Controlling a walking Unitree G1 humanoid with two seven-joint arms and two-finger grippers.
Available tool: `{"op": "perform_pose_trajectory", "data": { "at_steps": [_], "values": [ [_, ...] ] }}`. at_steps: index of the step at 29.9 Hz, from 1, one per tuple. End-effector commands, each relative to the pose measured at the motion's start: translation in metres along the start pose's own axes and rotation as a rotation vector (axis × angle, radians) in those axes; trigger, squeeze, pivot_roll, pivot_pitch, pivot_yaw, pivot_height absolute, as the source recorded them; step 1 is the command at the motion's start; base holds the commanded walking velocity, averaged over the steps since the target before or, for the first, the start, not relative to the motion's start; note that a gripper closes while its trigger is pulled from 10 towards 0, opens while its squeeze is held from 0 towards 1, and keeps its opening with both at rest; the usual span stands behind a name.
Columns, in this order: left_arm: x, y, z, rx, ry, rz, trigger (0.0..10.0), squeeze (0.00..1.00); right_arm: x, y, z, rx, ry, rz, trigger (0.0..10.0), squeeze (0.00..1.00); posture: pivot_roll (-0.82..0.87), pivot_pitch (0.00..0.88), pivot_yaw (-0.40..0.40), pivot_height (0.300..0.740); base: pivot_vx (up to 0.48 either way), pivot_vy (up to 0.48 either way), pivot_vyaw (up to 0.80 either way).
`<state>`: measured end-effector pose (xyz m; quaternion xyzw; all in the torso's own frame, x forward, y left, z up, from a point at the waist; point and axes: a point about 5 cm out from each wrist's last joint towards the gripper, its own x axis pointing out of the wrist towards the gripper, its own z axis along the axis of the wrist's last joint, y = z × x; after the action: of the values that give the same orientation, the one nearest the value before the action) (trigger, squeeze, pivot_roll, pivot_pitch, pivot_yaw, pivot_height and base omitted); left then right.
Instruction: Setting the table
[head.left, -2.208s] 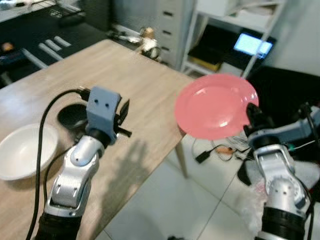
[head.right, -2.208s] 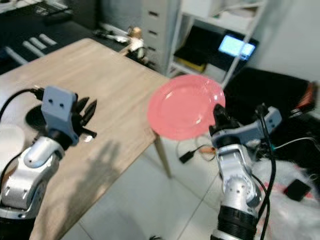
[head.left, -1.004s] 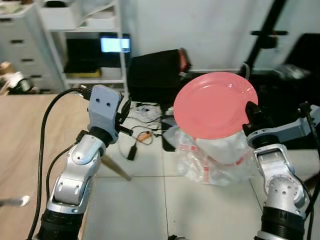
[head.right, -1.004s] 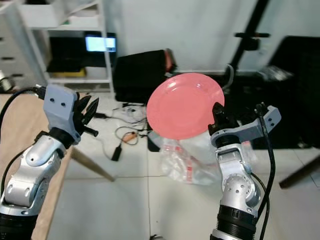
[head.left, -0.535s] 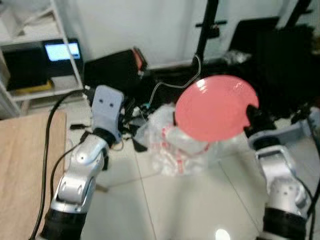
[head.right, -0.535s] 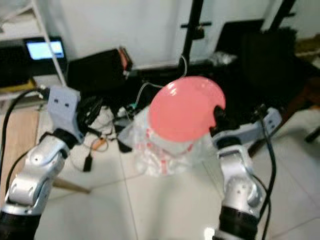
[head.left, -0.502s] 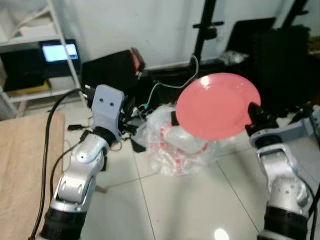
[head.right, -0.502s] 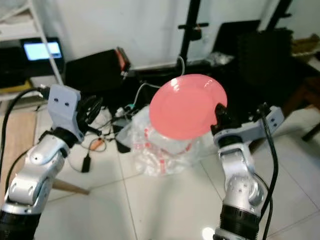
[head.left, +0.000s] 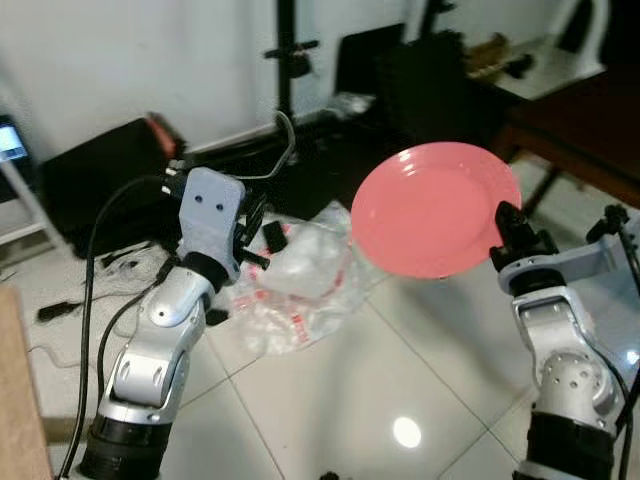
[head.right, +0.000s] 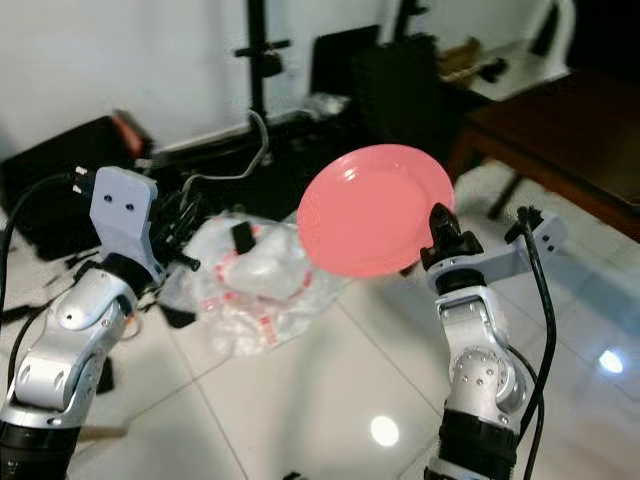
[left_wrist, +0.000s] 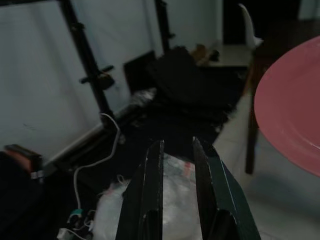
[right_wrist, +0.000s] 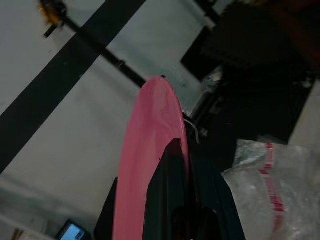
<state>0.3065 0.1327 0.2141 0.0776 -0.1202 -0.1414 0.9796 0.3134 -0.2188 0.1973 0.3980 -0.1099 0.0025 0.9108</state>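
Left eye view: the right claw (head.left: 506, 222) is clamped on the rim of a pink plate (head.left: 434, 208), held up in the air above the tiled floor (head.left: 330, 390); the left claw (head.left: 252, 232) is raised near a crumpled plastic bag (head.left: 290, 285)

Left wrist view: the left claw's fingers (left_wrist: 151, 195) stand slightly apart, gripping nothing

Right wrist view: the plate's edge sits pinched between the fingers (right_wrist: 167, 190)
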Motion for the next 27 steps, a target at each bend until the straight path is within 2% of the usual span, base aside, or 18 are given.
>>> {"op": "perform_pose_trajectory", "data": {
  "at_steps": [1, 22, 27],
  "values": [
    [-0.0018, -0.0028, -0.0041, 0.0, 0.016, -0.006, 10.0, 0.0, -0.001, -0.0003, 0.0012, -0.003, -0.001, 0.004, 10.0, 0.0, -0.01, 0.032, 0.065, 0.74, 0.0, 0.0, -0.8],
    [0.0005, -0.0049, -0.0036, -0.011, 0.014, -0.004, 10.0, 0.0, -0.0006, -0.001, 0.0024, -0.003, 0.005, -0.003, 10.0, 0.0, -0.02, 0.047, 0.059, 0.74, 0.0, 0.0, -0.8],
    [0.0021, -0.004, -0.0033, -0.007, 0.015, -0.016, 10.0, 0.0, 0.0051, 0.0041, 0.0077, -0.015, -0.009, 0.019, 10.0, 0.0, -0.02, 0.055, 0.073, 0.74, 0.0, 0.0, -0.8]
  ]
}}
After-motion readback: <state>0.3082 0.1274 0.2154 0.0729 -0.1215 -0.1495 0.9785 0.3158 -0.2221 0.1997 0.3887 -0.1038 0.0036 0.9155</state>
